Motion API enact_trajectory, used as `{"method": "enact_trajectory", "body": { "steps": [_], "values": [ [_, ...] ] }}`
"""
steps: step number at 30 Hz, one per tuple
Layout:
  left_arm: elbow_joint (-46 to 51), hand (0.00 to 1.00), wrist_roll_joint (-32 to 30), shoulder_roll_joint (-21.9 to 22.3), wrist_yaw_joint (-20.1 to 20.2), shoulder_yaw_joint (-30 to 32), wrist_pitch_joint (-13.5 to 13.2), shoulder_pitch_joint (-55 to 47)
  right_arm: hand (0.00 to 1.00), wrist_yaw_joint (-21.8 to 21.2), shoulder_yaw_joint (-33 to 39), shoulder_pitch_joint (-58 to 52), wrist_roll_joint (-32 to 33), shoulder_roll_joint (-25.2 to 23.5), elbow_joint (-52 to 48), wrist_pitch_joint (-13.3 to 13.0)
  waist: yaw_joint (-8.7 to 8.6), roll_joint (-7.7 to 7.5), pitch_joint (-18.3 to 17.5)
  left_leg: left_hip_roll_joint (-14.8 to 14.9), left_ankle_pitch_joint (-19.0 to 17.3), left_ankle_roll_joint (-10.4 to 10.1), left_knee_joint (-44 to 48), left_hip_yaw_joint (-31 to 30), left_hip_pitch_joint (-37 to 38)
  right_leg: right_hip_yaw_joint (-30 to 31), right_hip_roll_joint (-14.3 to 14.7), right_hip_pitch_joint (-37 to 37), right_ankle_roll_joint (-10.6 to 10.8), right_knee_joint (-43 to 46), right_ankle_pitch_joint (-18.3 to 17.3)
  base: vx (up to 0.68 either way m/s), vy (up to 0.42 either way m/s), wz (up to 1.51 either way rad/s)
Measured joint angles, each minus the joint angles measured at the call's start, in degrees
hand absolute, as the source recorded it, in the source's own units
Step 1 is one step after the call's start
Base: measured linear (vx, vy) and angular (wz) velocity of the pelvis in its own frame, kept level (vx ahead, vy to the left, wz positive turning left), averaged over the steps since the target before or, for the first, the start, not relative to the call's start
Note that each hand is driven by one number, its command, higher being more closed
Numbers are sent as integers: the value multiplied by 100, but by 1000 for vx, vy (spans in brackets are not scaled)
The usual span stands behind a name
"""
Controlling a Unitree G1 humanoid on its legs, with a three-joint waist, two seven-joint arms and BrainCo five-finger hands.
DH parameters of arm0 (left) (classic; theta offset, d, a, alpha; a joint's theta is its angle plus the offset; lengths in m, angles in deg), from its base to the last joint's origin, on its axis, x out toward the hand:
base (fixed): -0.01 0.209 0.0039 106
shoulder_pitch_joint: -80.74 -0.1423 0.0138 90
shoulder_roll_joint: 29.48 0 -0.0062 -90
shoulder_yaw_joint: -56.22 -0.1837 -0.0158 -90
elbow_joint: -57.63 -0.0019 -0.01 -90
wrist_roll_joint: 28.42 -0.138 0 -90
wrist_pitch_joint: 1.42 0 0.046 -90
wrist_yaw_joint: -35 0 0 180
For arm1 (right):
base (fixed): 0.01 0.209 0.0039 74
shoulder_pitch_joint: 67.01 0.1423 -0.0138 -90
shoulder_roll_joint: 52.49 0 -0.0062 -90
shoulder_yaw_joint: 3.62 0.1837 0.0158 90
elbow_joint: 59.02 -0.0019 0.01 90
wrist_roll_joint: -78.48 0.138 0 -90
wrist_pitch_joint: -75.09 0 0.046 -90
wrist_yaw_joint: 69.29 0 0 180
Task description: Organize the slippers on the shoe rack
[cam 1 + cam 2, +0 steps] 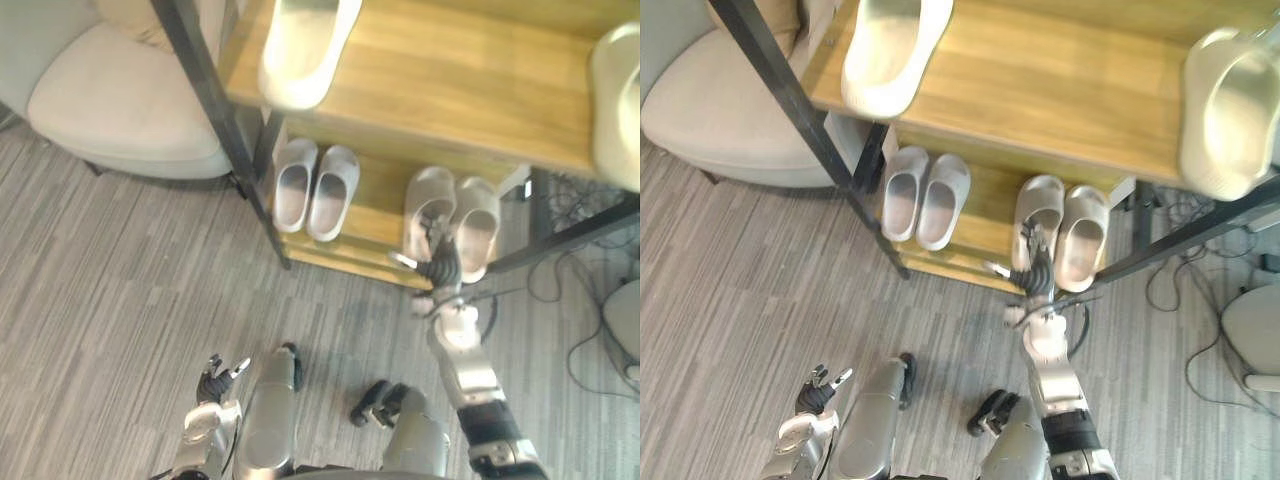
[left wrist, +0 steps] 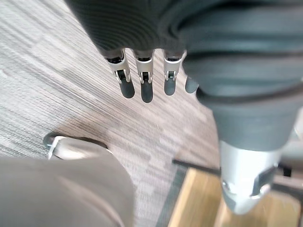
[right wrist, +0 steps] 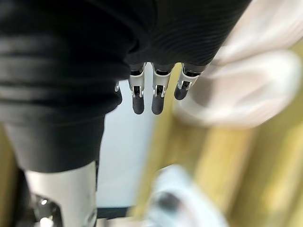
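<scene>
Found beige slipper pair (image 1: 430, 200) on lower shelf (image 1: 375, 205) of shoe rack, right side. Saw right hand (image 1: 441, 266) at its near heels, fingers straight, gripping nothing; cannot tell whether touching. Saw left hand (image 1: 213, 380) low at near left, fingers loose, empty. Judged light, springy moulded foam, not fragile, slightly slick. Would pinch heel rim, thumb inside.

Grey striped carpet (image 1: 120, 290) covers the floor, with a cream upholstered armchair (image 1: 120, 100) standing at the far left and a tangle of dark cables (image 1: 572, 192) lying at the far right.
</scene>
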Motion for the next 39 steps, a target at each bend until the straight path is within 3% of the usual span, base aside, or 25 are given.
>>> {"method": "enact_trajectory", "body": {
  "steps": [4, 6, 11, 17, 23, 27, 34, 39],
  "values": [
    [-213, 0, -520, 89, 145, -253, 87, -104, 0, -49, 318, -340, -513, 13, 1226, 114, -241, 175, -355, -56, 457, 7, -1160, 32, 765, -112, 401, 684, 126, -1237, 567, 98, 21, -6],
    [-327, 0, -732, 124, 205, -332, 177, -147, 0, -57, 419, -494, -659, -9, 1989, 196, -254, 270, -540, -31, 659, -21, -1707, 119, 1182, -117, 639, 1040, 161, -1864, 847, 68, -41, -17],
    [-412, 0, -923, 185, 210, -382, 211, -265, 0, -60, 693, -621, -752, -121, 3040, 320, -286, 402, -754, -25, 801, -59, -2168, 166, 1610, -115, 863, 1448, 194, -2486, 1127, 36, -29, -10],
    [-487, 0, -1128, 226, 136, -444, 225, -250, 0, -74, 1026, -687, -686, -430, 3793, 446, -301, 400, -848, -1, 910, -94, -2474, 171, 1949, -125, 1061, 1821, 201, -3004, 1351, 1, -22, -3],
    [-406, 0, -1349, 248, 3, -690, 224, -247, 0, -97, 1035, -798, -506, -510, 3914, 452, -310, 396, -967, -38, 979, -83, -2684, 168, 2191, -130, 1140, 2046, 198, -3259, 1442, 0, 0, 0],
    [307, 0, -1344, 266, -19, -1152, 210, -351, 0, -162, 1033, -790, -502, -535, 4008, 449, -309, 406, -996, -59, 1050, -58, -2829, 162, 2292, -138, 1158, 2114, 209, -3340, 1480, 1, 1, 1],
    [2492, 0, -1313, 240, 244, -2141, 115, -430, 0, -211, 1020, -789, -504, -538, 4008, 447, -307, 471, -1065, -99, 1064, -37, -2890, 137, 2303, -166, 1160, 2137, 212, -3416, 1505, 0, 0, 0],
    [3927, 0, -1108, 133, 403, -2655, -176, -465, 0, -237, 1005, -791, -510, -528, 4008, 437, -311, 575, -1130, -108, 1075, -22, -2954, 115, 2325, -190, 1165, 2139, 213, -3426, 1502, 5, 0, 1]
  ]
}}
